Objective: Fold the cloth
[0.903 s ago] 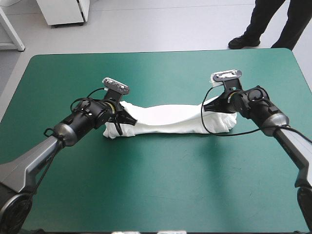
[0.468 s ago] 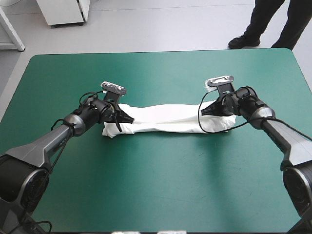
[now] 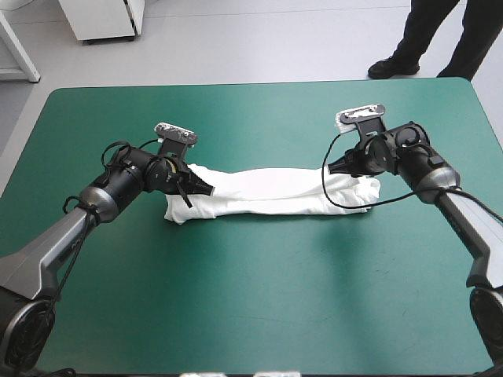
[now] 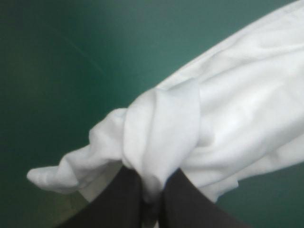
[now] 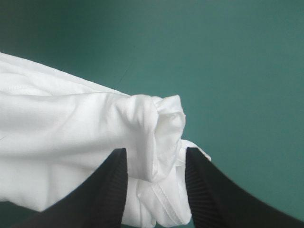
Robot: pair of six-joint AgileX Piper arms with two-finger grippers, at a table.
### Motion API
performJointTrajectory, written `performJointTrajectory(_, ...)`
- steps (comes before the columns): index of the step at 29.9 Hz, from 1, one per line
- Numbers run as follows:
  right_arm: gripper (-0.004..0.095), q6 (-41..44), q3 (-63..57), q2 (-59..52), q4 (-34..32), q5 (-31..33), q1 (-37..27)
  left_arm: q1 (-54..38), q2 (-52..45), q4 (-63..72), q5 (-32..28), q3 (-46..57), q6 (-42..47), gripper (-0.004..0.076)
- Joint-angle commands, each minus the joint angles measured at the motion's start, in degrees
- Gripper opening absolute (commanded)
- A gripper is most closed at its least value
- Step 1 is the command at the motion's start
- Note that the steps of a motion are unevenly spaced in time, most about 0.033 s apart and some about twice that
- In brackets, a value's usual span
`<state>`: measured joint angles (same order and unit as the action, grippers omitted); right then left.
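The T-shirt [image 3: 275, 196] was found laid as a long, narrow band across the middle of the table [image 3: 251, 314], folded lengthwise in what was judged to be at least 1 pass (the layers could not be counted). At its left end, a tuck of cloth was pinched tight by the left gripper [image 4: 153, 175], whose 2 black fingers [image 4: 118, 204] were all but closed on it. At the right end, the right gripper [image 5: 154, 153] was held with its fingers a narrow way apart, set astride the rolled end rather than clamped on it, as far as could be judged. The lengthwise fold was therefore taken as done. The crosswise folding of the band into a compact bundle was judged to be left, and both bunched ends would likely need smoothing first.

The teal-green cover [image 3: 236, 118] was seen bare in a broad strip between the near edge and the band, in margins beside each end, and again in a strip beyond the band up to the far edge. Enough room was judged to be left for the 2 ends to be brought together.
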<state>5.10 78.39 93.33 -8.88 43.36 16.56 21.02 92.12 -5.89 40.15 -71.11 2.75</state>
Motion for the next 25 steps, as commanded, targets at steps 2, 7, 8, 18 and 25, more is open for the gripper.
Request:
performJointTrajectory(2, 0.0397, -0.7, 1.9, -5.7, -0.8, -1.1, -0.3, -0.1, -3.3, 5.2, 1.6, -1.9, -5.1, 0.0013)
performJointTrajectory(7, 0.0397, -1.0, 1.9, -8.9, -0.9, 0.0, -0.3, -0.1, -3.4, 7.8, 4.1, -2.0, -6.7, 0.0186)
performJointTrajectory(8, 0.0397, -1.3, 1.9, -9.4, -0.9, 0.4, -0.3, -0.1, -3.4, 8.1, 5.3, -2.1, -7.0, 0.0234)
performJointTrajectory(18, 0.0396, -2.7, 1.9, -18.4, -0.9, 2.8, -0.3, -0.1, -10.1, 6.4, 16.1, -10.3, -7.0, 0.0512)
performJointTrajectory(25, 0.0397, -2.7, 1.9, -25.1, -0.9, 8.9, -0.3, 0.5, -17.1, 22.3, 21.6, -16.8, -13.6, 0.0512)
